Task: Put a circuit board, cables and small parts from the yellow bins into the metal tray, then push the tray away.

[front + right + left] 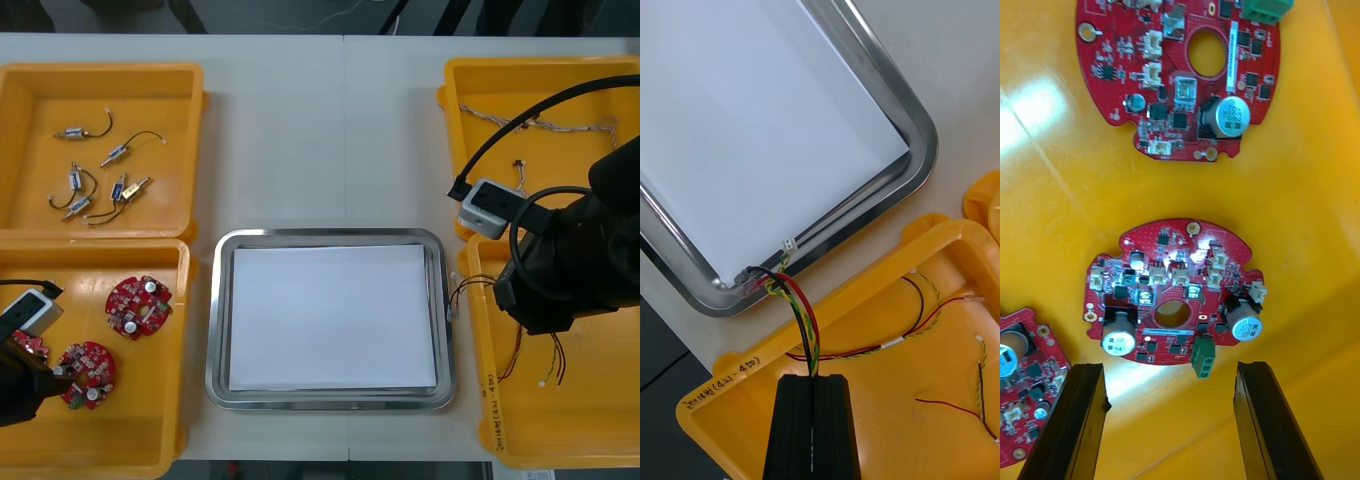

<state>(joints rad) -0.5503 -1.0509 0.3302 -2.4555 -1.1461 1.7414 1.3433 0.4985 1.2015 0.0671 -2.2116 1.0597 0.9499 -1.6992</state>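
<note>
Left tool is held wide open, empty, over a red circuit board in the near-left yellow bin. Metal tray is centred on the bench. Right tool is clamped on a red and yellow cable above the near-right yellow bin, cable ends at the tray rim

The tray lies mid-table between four bins. Small metal parts lie in the far left bin, three boards in the near left bin under the left gripper, its fingers apart. Two cables lie in the far right bin. Over the near right bin the right gripper pinches a cable whose ends reach the tray's rim; more cables lie below.
</note>
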